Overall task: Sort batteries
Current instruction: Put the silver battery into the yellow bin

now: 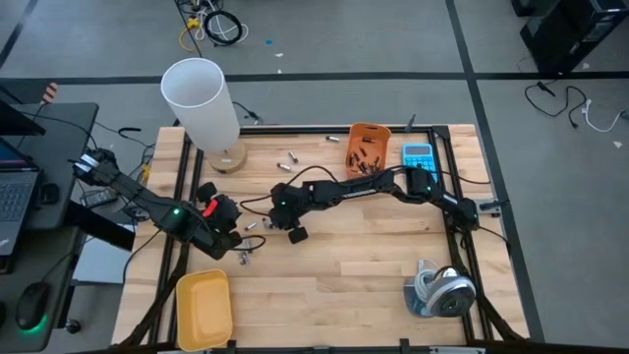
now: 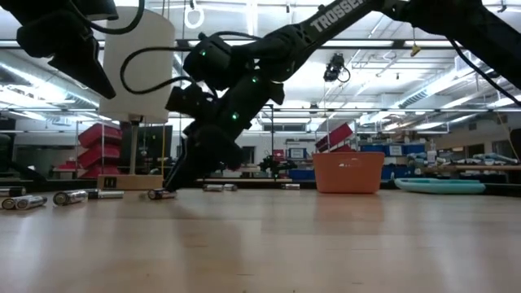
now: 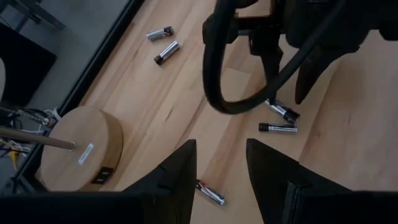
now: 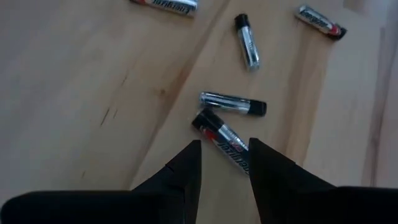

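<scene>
robotics lab or workshop, strip-lit ceiling (image 2: 456,89), red bins (image 2: 102,146), laptop desk (image 1: 20,187), floor cables (image 1: 211,25)

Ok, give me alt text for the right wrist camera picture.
The right gripper hangs open just above a silver and black battery on the wooden table, its fingers either side of one end. Four more batteries lie scattered beyond it.
</scene>
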Tool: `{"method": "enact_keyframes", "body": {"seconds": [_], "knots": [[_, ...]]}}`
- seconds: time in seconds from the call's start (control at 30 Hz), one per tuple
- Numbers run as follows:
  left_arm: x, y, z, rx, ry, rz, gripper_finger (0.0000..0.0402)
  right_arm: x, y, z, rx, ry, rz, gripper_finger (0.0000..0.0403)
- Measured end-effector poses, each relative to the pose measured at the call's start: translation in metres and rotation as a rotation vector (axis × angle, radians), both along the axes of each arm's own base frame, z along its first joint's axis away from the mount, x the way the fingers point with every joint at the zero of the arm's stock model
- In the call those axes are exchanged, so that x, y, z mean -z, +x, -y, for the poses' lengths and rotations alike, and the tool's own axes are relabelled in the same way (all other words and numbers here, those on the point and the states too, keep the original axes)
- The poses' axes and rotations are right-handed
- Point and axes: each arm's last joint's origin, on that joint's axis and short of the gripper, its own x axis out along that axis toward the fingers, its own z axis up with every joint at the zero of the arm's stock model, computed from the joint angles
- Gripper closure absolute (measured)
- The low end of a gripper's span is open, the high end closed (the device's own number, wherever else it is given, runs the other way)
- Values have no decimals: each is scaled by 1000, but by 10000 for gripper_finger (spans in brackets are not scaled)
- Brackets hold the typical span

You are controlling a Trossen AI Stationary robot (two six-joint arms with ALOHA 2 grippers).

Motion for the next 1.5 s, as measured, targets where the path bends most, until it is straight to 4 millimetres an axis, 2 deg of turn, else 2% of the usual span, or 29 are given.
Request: {"method": "enact_keyframes", "body": {"seconds": [0.47, 0.67, 0.83, 0.97, 1.2, 1.5], "knots": [[-1, 0, -1, -5, 27, 13, 259, 2, -2, 0, 20, -6, -12, 285], [-1, 0, -1, -5, 31, 13, 259, -3, -4, -6, 12, 8, -109, 288], [-1, 0, -1, -5, 30, 12, 259, -12, 1, -9, -11, -24, -66, 287], [-1, 0, -1, -5, 30, 13, 259, -13, 1, -7, 59, -44, -74, 288], [-1, 0, -1, -7, 38, 18, 259, -24, 2, -7, 183, 41, -44, 286], [-1, 0, -1, 10, 59, 6, 259, -25, 8, -32, 308, 157, 5, 274]]}}
